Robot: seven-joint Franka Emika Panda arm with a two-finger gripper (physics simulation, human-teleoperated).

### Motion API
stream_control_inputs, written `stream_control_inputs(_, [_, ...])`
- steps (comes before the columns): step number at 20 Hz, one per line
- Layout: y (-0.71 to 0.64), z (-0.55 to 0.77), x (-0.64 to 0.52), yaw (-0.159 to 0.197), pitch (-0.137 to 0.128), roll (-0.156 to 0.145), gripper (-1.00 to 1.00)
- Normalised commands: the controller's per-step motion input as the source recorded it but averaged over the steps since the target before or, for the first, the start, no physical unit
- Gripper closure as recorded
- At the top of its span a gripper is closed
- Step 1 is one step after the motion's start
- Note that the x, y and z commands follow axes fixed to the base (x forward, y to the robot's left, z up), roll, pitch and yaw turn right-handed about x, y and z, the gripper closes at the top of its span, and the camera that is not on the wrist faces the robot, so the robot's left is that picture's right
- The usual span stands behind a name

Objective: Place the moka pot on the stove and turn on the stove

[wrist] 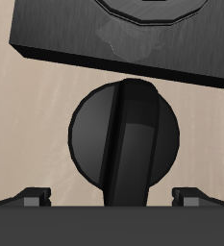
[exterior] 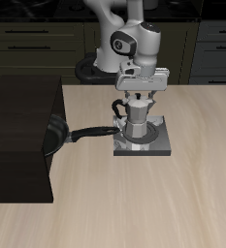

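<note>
The silver moka pot [exterior: 137, 121] stands upright on the flat grey stove [exterior: 161, 145], over its burner. My gripper [exterior: 141, 92] hangs open and empty above the stove's back edge, behind the pot and not touching it. In the wrist view the stove's black round knob [wrist: 123, 135], with a raised bar across it, lies straight below my gripper [wrist: 112, 197]. The fingertips [wrist: 32, 197] stand wide apart on either side of it, above it. The stove's dark plate [wrist: 65, 38] lies beyond the knob. Only a grey curved edge shows over the plate.
A black frying pan [exterior: 56, 134] lies beside the stove with its handle pointing at it. It rests against a large black box-shaped block [exterior: 17, 140]. The robot's base [exterior: 110, 58] stands behind the stove.
</note>
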Motion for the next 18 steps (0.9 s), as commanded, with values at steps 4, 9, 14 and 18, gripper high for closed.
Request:
stream_control_inputs(4, [-0.08,-0.06,0.04,-0.023,0.007,-0.017,-1.0])
stream_control_inputs(9, [-0.11,-0.04,0.01,-0.048,0.029,-0.009,-1.0])
stream_control_inputs(14, [-0.03,-0.12,0.04,-0.036,0.037,0.022,1.0])
stream_control_inputs(18, [0.0,0.02,-0.03,-0.01,-0.008,0.027,1.0])
